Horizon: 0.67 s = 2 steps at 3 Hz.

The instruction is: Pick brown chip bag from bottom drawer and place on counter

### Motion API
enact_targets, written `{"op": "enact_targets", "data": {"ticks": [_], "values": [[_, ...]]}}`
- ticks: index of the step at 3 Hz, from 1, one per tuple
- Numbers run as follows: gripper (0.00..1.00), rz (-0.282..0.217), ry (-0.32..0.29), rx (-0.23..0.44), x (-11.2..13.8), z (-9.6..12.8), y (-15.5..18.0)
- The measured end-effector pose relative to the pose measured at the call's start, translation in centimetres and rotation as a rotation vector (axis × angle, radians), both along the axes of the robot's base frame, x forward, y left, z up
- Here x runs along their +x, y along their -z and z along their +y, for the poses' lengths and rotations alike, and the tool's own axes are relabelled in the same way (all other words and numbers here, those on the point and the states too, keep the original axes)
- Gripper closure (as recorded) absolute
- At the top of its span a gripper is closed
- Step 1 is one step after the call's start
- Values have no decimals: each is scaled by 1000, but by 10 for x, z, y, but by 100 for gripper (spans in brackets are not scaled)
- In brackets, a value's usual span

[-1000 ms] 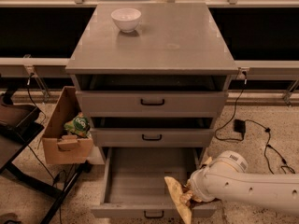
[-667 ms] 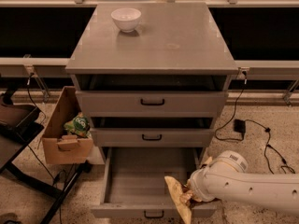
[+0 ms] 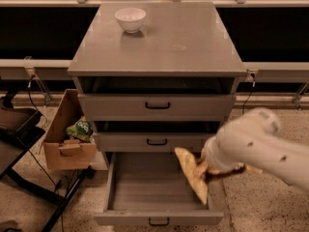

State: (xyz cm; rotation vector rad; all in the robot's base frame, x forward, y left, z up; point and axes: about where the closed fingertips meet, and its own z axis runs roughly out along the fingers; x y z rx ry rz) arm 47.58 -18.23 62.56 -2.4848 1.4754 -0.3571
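The brown chip bag [image 3: 193, 174] hangs pale-yellow side out, lifted above the right side of the open bottom drawer [image 3: 157, 190]. My gripper [image 3: 208, 170] is shut on the bag, at the end of the white arm [image 3: 263, 149] that reaches in from the right. The bag is just below the middle drawer's front. The counter [image 3: 166, 40] is the grey cabinet top above, with a white bowl [image 3: 130, 19] at its back left.
The top drawer [image 3: 157, 105] and the middle drawer [image 3: 157, 140] are pulled slightly out. A cardboard box [image 3: 65, 134] holding a green snack bag [image 3: 81, 129] stands left of the cabinet. A black stand [image 3: 19, 134] is at far left.
The arm has risen and carried the chip bag up out of the bottom drawer; the bag now hangs above the drawer's right side.
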Motion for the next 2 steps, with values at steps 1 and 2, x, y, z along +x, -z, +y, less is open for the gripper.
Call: {"op": "enact_targets", "data": {"ticks": [1,2], "values": [[100,-32,13,-20,29,-18,-115],[100,-54,28,-21,52,-29,-181]]}}
